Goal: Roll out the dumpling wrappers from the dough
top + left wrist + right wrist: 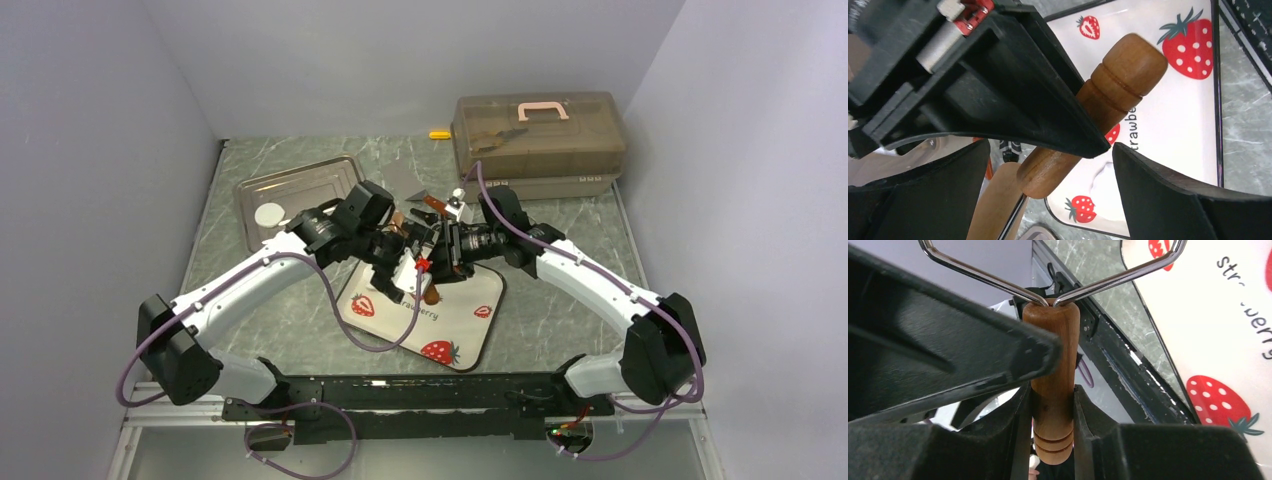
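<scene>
The step in hand looks like getting the roller settled before rolling. The right hand (1052, 390) is clamped on the wooden roller handle (1118, 80), fingers partly closed against both sides of it, with the wire fork (973, 272) sticking out past the grip. The left hand (1050, 150) has its jaws spread as wide as they go on either side of the same handle and grips nothing.

The dough (1102, 174) appears as a pale flattened patch on the strawberry plate (1178, 125), under the handle. One finished dumpling wrapper (270, 213) lies on the metal tray (320, 180), at about 10 o'clock from the plate.

The next move probably calls for the left hand to close on the handle and the right to lower the roller flat onto the dough, pressing evenly without dragging it.

Both arms reach in from the near corners of the bench (560, 300), elbows out. Their forearms meet over the plate's 12 o'clock edge, wrists facing each other.
</scene>
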Controlling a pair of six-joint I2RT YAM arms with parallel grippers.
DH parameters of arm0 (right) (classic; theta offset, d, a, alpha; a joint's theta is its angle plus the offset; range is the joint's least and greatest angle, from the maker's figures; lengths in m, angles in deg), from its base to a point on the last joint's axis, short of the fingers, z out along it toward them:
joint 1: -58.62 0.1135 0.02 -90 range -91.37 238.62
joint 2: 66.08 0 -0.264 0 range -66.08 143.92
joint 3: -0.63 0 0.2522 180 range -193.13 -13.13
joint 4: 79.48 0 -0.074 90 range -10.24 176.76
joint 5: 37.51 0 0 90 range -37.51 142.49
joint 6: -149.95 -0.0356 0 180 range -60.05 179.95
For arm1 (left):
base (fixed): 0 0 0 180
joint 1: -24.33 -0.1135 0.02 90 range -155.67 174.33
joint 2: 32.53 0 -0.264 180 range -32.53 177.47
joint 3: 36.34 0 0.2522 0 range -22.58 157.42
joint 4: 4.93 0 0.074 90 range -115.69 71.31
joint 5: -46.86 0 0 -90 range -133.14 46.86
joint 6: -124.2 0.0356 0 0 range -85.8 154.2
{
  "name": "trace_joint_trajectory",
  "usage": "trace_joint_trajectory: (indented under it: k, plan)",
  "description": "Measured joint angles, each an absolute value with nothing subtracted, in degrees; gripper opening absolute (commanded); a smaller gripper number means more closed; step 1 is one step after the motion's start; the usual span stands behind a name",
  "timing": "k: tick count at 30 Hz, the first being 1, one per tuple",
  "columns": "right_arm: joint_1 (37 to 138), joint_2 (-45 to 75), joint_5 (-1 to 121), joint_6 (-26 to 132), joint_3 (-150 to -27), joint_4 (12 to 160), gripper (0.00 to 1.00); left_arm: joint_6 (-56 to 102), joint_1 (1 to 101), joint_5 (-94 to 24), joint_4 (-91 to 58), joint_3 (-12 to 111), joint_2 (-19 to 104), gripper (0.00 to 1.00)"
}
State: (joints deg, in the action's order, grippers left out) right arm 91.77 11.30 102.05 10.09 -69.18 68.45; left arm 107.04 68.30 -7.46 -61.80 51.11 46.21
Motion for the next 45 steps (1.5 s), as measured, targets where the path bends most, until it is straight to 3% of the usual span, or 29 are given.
trace_joint_trajectory:
  k: [3, 6, 8, 9, 12, 13, 14, 15, 17, 19, 25, 27, 29, 33, 37, 40, 45]
  plan:
    - [92.65, 11.02, 102.2, 8.1, -69.18, 69.85, 0.0, 108.41, 68.32, -8.29, -60.88, 49.95, 46.8, 0.86]
    - [93.74, 10.03, 101.94, 6.11, -69.18, 71.84, 0.0, 109.68, 68.32, -8.99, -58.54, 47.04, 46.78, 0.45]
    - [93.98, 9.69, 101.7, 5.94, -69.2, 71.34, 0.0, 109.81, 68.76, -9.95, -56.95, 45.91, 46.8, 0.03]
    - [93.87, 9.64, 101.85, 5.19, -69.2, 71.18, 0.0, 110.73, 68.78, -10.36, -56.93, 45.86, 46.8, 0.0]
    - [93.15, 9.16, 101.59, 4.82, -69.24, 71.36, 0.0, 108.7, 68.69, -11.11, -57.08, 46.23, 46.87, 0.0]
    - [93.17, 8.99, 101.57, 5.02, -69.31, 71.23, 0.1, 107.93, 68.69, -11.15, -57.63, 46.58, 46.87, 0.0]
    - [93.17, 8.81, 101.3, 5.5, -69.66, 70.46, 0.32, 107.21, 68.69, -11.28, -58.19, 47.04, 46.89, 0.0]
    - [93.21, 8.79, 100.85, 6.77, -70.75, 68.69, 0.48, 106.27, 68.84, -11.5, -58.96, 47.74, 47.08, 0.0]
    - [93.39, 8.75, 98.79, 11.77, -74.16, 64.28, 0.67, 103.21, 68.97, -11.5, -60.62, 49.56, 47.5, 0.0]
    - [93.74, 7.43, 94.55, 19.64, -77.64, 60.19, 0.75, 99.02, 68.69, -11.08, -61.74, 51.17, 47.59, 0.0]
    - [93.98, -9.0, 86.9, 35.25, -72.89, 63.25, 0.78, 84.61, 68.47, -7.7, -64.03, 54.21, 46.76, 0.0]
    - [94.11, -14.95, 86.81, 38.5, -68.61, 65.46, 0.9, 80.46, 68.51, -6.38, -64.42, 54.69, 46.3, 0.0]
    - [94.33, -18.6, 86.79, 40.43, -65.88, 67.18, 0.93, 77.31, 68.51, -5.62, -64.4, 55.24, 46.03, 0.0]
    - [94.57, -17.92, 84.63, 41.06, -65.09, 70.79, 0.99, 72.94, 68.51, -5.88, -63.96, 55.31, 45.73, 0.0]
    - [95.27, -13.24, 81.2, 37.82, -65.09, 73.81, 1.0, 70.01, 68.51, -8.57, -61.71, 54.85, 45.73, 0.0]
    - [99.18, -12.02, 75.23, 35.7, -64.46, 75.97, 0.96, 68.35, 68.51, -9.9, -60.62, 54.65, 45.73, 0.0]
    - [107.01, -11.65, 66.29, 32.4, -62.86, 81.67, 0.73, 66.47, 68.51, -10.34, -59.07, 54.65, 45.73, 0.0]
